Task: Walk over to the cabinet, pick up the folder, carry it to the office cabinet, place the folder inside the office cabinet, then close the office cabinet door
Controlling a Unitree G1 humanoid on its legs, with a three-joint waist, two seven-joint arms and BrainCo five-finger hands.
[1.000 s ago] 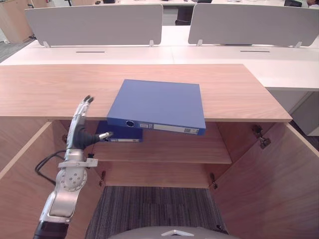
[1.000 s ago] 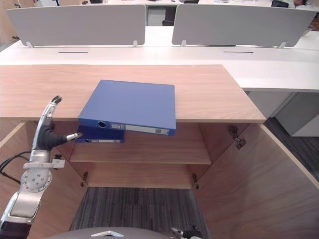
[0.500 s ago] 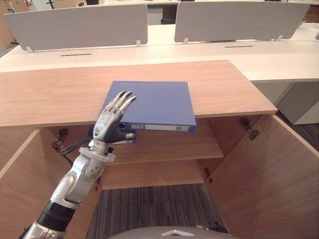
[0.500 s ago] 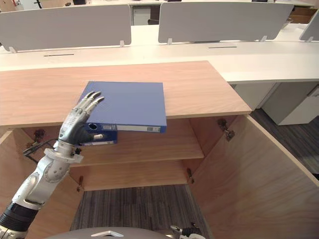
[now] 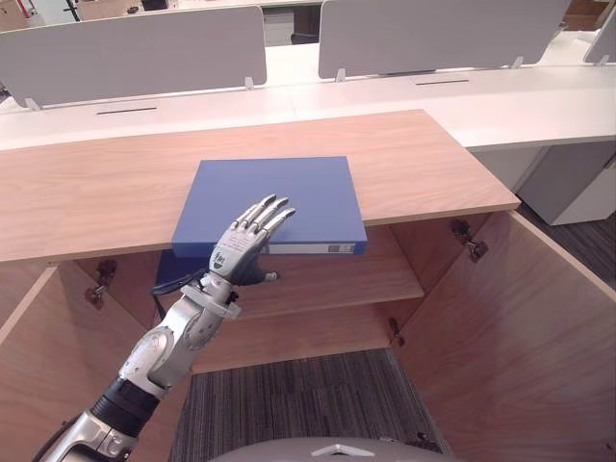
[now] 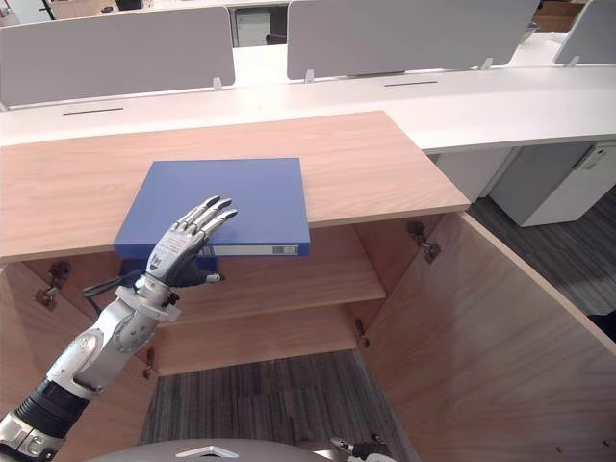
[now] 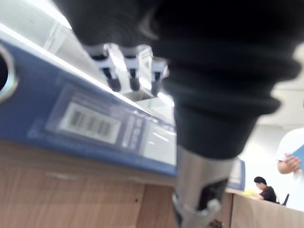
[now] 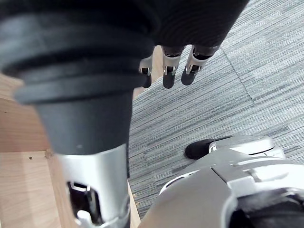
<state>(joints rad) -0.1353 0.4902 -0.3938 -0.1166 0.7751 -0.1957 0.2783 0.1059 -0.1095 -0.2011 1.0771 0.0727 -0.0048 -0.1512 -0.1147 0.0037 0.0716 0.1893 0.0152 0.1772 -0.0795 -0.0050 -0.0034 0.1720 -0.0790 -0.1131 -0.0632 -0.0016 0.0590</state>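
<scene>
Hovering left robot hand (image 5: 241,253), apparently over folder (image 5: 289,192)

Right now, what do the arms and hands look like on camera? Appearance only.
Left arm: silver-grey metal segments with a round wrist joint, and a black sleeve towards the elbow. Left hand: silver fingers with dark tips and a dark back. Right hand: the same silver, dark-tipped fingers under a dark ribbed cover, on a silver wrist.

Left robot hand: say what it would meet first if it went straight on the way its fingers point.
Most likely the blue folder on the cabinet top: the left robot hand, fingers straight, aims at its near edge. Depth unclear.
</scene>
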